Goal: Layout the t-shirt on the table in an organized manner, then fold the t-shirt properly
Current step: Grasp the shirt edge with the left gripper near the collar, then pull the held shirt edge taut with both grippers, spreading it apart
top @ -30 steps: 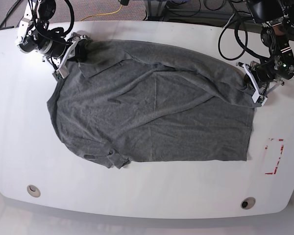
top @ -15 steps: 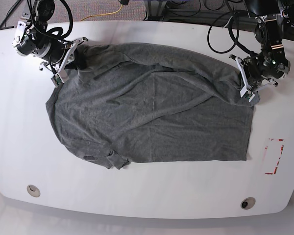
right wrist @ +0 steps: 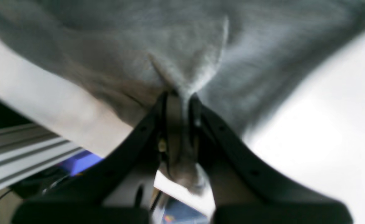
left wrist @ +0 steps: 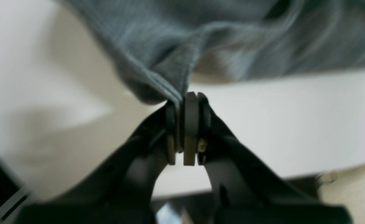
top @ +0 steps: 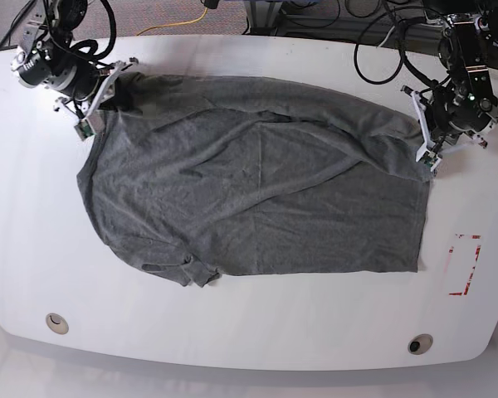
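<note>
The heather-grey t-shirt point(top: 257, 182) lies spread across the white table point(top: 232, 340), with creases and a bunched sleeve at its front left. My left gripper point(top: 429, 151) is at the shirt's far right corner, shut on its hem. In the left wrist view the jaws point(left wrist: 184, 99) pinch a stitched edge of the t-shirt point(left wrist: 157, 77) well above the table point(left wrist: 294, 124). My right gripper point(top: 108, 87) is at the far left corner. In the right wrist view it point(right wrist: 180, 96) is shut on a pinch of the t-shirt point(right wrist: 188, 62).
A red tape rectangle point(top: 465, 265) marks the table at the right. Round cable holes sit at the front left point(top: 56, 322) and front right point(top: 419, 342). Cables and arm bases point(top: 382, 41) crowd the far edge.
Both grippers have moved upward with the shirt in them. The far edge is pulled straighter and the fold along it has flattened.
</note>
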